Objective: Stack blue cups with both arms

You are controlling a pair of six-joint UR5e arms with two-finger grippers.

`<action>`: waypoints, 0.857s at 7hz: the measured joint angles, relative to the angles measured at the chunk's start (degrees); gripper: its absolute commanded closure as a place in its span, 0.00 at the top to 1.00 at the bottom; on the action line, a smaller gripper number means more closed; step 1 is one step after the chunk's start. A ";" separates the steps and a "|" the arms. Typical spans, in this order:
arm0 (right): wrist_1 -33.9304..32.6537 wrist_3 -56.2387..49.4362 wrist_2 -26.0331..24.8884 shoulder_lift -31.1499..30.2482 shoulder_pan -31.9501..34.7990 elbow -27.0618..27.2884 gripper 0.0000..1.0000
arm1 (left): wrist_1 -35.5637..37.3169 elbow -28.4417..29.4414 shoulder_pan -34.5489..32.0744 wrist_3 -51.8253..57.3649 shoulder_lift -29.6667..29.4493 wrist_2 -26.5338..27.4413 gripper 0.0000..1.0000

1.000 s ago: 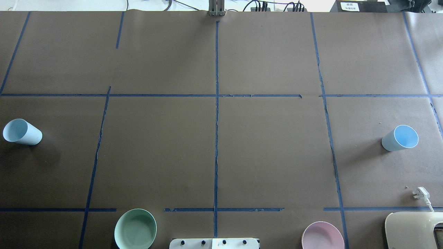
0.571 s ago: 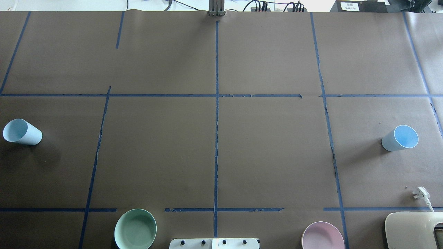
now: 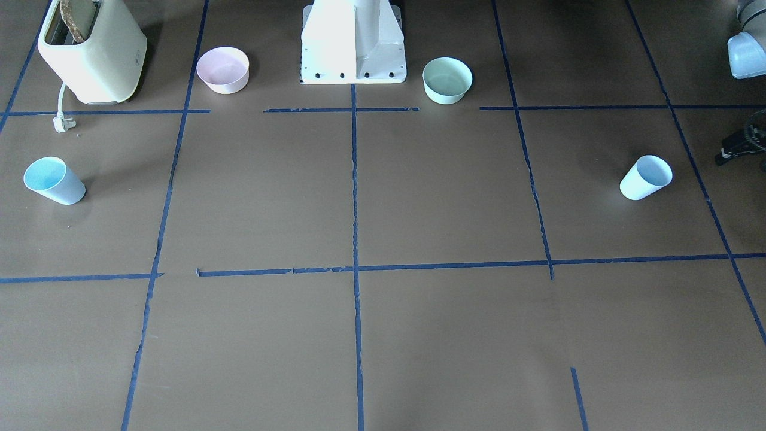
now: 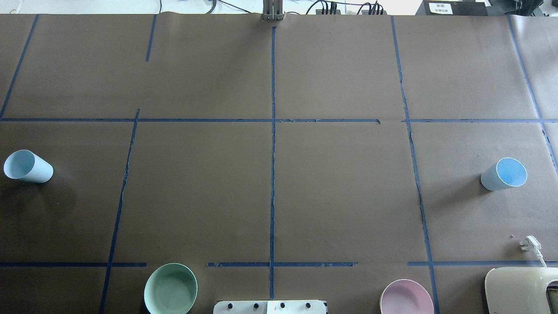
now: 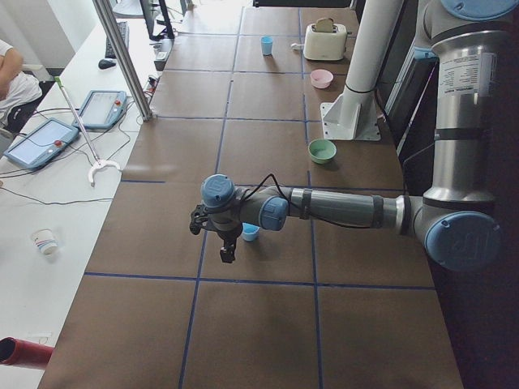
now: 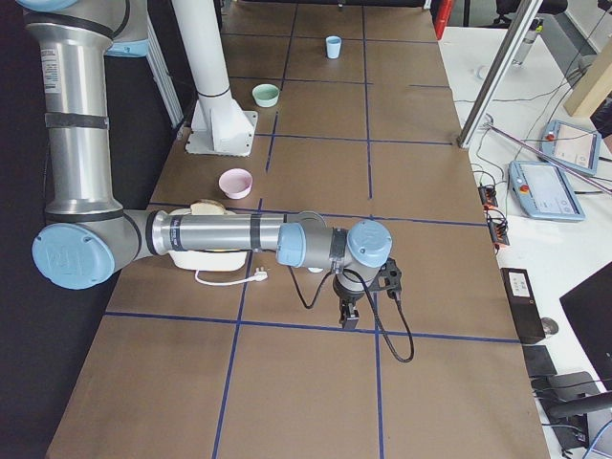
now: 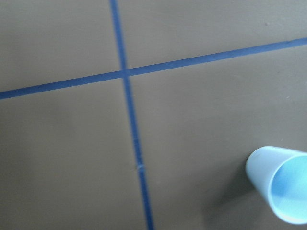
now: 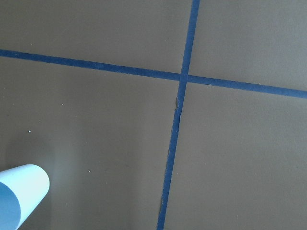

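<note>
Unmoved: left blue cup (image 4: 28, 166), right blue cup (image 4: 503, 174), tapered.

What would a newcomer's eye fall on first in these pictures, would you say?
Two pale blue cups stand far apart on the brown table, the left cup and the right cup at opposite ends. A mint-green bowl and a pink bowl flank the white pedestal.
</note>
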 measured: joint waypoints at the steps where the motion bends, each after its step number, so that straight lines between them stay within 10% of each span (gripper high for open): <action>1: 0.02 0.00 0.03 0.01 0.00 -0.01 1.00 | -4.13 0.28 2.58 -6.86 0.15 0.03 1.00; 5: 0.04 0.00 0.12 0.08 0.00 0.11 1.00 | -7.99 1.45 10.06 -15.18 0.20 2.67 0.99; 6: 0.04 0.00 0.12 0.08 0.00 0.11 1.00 | -8.04 2.07 11.30 -15.48 0.20 3.19 0.67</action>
